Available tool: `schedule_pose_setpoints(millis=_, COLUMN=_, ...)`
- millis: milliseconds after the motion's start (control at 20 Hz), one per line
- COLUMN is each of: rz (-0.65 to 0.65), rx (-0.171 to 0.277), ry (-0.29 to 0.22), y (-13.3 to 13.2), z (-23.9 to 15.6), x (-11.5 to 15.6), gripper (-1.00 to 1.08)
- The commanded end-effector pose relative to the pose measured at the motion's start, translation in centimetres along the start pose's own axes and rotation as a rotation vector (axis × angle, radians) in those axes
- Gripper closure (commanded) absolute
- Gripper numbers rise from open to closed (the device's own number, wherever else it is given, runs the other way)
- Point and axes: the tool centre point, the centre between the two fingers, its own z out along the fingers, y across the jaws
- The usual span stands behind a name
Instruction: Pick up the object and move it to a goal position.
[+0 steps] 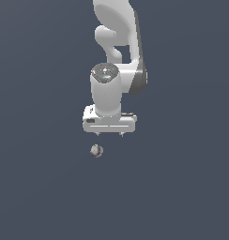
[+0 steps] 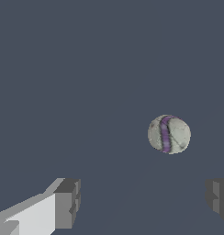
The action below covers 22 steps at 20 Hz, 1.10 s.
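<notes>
Gripper [image 1: 109,135] pointing down, fingers spread wide, nothing between them; wrist view shows both fingertips [image 2: 68,202] well apart. Ball [image 1: 96,151] rests on plain dark floor, away from any visible edge, near gripper yet outside jaw gap. Wide spread presumably readies straddling ball; alignment above ball not yet achieved.

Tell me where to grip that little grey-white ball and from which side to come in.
Grip the ball across its widest middle, coming straight down from above. It is round, so no side is better, and it lies apart from the open gripper, with nothing beside it. The fingers are spread far wider than the ball; centre them over it first.
</notes>
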Motion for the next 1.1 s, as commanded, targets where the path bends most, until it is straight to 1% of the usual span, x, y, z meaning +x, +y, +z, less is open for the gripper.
schedule_pose_setpoints(millis=0, rz=0.015, rx=-0.003, ry=-0.006, y=1.3, z=1.3, x=0.5, gripper=-0.92)
schedule_pose_setpoints(millis=250, rz=0.046, rx=-0.010, ry=-0.017, y=4.3, z=4.1, x=1.5, gripper=-0.92)
schedule_pose_setpoints(millis=500, rz=0.065, rx=-0.016, ry=-0.025, y=6.2, z=6.1, x=2.0, gripper=-0.92)
schedule_pose_setpoints(millis=700, rz=0.073, rx=-0.018, ry=-0.028, y=7.0, z=6.8, x=2.2, gripper=-0.92)
schedule_pose_setpoints(millis=1050, rz=0.073, rx=-0.018, ry=-0.029, y=7.0, z=7.4, x=2.1, gripper=-0.92)
